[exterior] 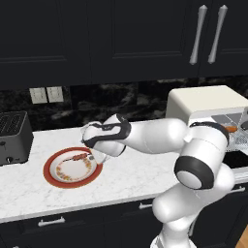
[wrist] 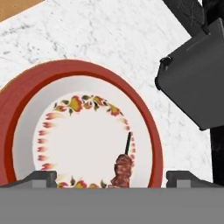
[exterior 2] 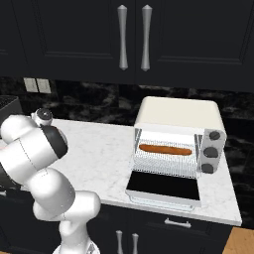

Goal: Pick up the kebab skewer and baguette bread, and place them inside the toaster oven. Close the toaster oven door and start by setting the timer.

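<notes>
Reddish-brown kebab skewer (wrist: 123, 168) sits between the gripper's (wrist: 111, 178) spread fingers; probably light and stiff, best pinched on the meat.

White marble counter (exterior: 131, 177) bears plate (exterior: 51, 177), toaster (exterior: 14, 137), toaster oven (exterior 2: 178, 119).

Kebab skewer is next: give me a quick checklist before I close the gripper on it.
1. Baguette bread already on the toaster oven rack: ok.
2. Toaster oven door folded down, opening free for the next item: ok.
3. Kebab skewer lying on the red-rimmed plate, between the fingertips in the hand view: ok.
4. Gripper open, fingers spread on either side of the meat: ok.
5. Height low enough for the pads to catch the stick: cannot tell.
6. Slot toaster standing apart from the plate, out of the grasp path: ok.
</notes>
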